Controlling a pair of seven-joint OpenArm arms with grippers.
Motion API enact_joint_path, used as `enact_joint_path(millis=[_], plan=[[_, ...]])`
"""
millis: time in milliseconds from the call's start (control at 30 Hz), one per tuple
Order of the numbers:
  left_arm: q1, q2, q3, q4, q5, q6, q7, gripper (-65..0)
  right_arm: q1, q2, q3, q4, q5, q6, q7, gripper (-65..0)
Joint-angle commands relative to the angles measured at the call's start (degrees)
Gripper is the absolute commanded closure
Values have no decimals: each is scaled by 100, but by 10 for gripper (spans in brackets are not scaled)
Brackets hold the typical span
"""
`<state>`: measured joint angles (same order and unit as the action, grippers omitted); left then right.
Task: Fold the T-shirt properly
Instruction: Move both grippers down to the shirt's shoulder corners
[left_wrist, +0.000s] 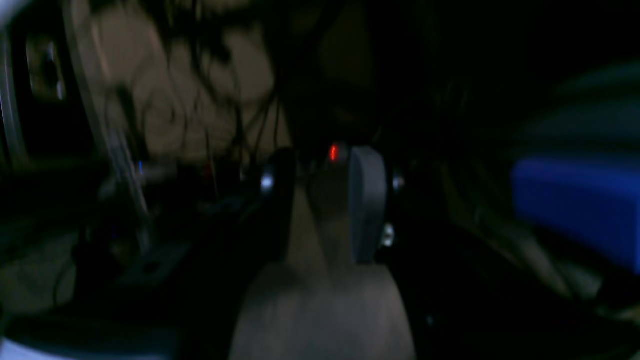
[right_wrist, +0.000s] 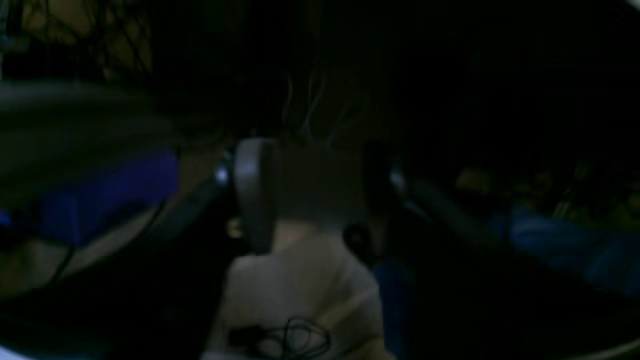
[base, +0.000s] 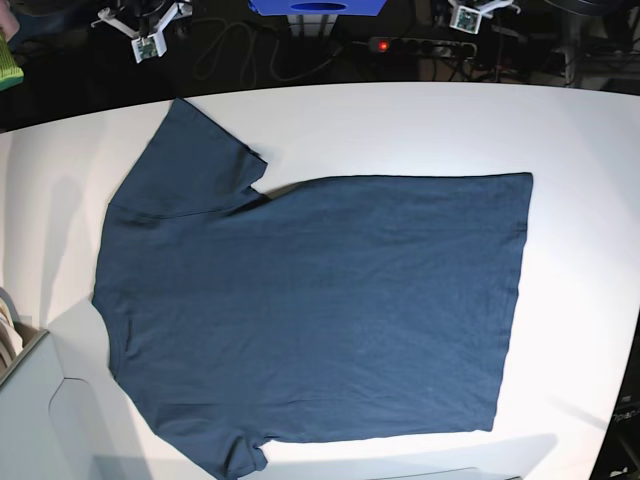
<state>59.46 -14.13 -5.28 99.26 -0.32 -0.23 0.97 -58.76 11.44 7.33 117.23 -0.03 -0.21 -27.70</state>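
Item: T-shirt (base: 320, 310), dark navy, lying flat and spread on the white table (base: 400, 120), collar end at base-view left, hem at right, one sleeve reaching toward the far edge, the other toward the near edge.

Right hand (right_wrist: 312, 195): hanging clear of the cloth, jaws standing apart, gripping nothing.

Left hand (left_wrist: 325, 200): likewise apart and empty.

Handling note: folding appears not yet begun; each hand should be pinching a matching corner so edges are meeting squarely.

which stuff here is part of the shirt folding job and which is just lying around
Job:
- T-shirt, spread flat and unfolded on the white table
- left hand and right hand, both open and empty

Lying about:
- power strip with a red light, behind the table
- blue box
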Motion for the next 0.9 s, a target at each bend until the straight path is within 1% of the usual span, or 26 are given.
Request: enact_joint_path(millis=[0, 67, 133, 300, 400, 533, 600, 667, 733, 867], plan=[[159, -33, -118, 223, -8, 45, -58, -188, -71, 38, 62, 194, -10, 34, 67, -331], [159, -33, -268, 513, -17, 45, -58, -189, 43, 38, 89, 317, -10, 34, 67, -356], [124, -33, -391, 724, -175, 36, -58, -189, 166, 38, 89, 334, -10, 34, 67, -363], [-78, -86, -830, 1085, -1168, 19, -58, -190, 580, 21, 71, 334, -10, 34, -126, -364], [-324, -253, -1059, 1085, -1687, 19, -58, -190, 834, 3, 62, 334, -10, 34, -241, -364], [-606, -376, -1296, 1049, -2241, 19, -49, -190, 1089, 3, 62, 325, -10, 34, -241, -369], [-764, -402, -1455, 1049, -2452, 19, -49, -206, 1239, 3, 62, 317, -10, 34, -241, -370], [-984, -420, -1560, 988, -2584, 19, -31, -239, 1388, 12, 62, 246, -10, 34, -241, -370], [-1247, -420, -1639, 821, -2672, 19, 250, -269, 1547, 12, 62, 150, -10, 34, -241, -370], [-2056, -297, -1991, 522, -2733, 19, 1164, -308, 1678, 12, 62, 114, -10, 34, -241, -370]])
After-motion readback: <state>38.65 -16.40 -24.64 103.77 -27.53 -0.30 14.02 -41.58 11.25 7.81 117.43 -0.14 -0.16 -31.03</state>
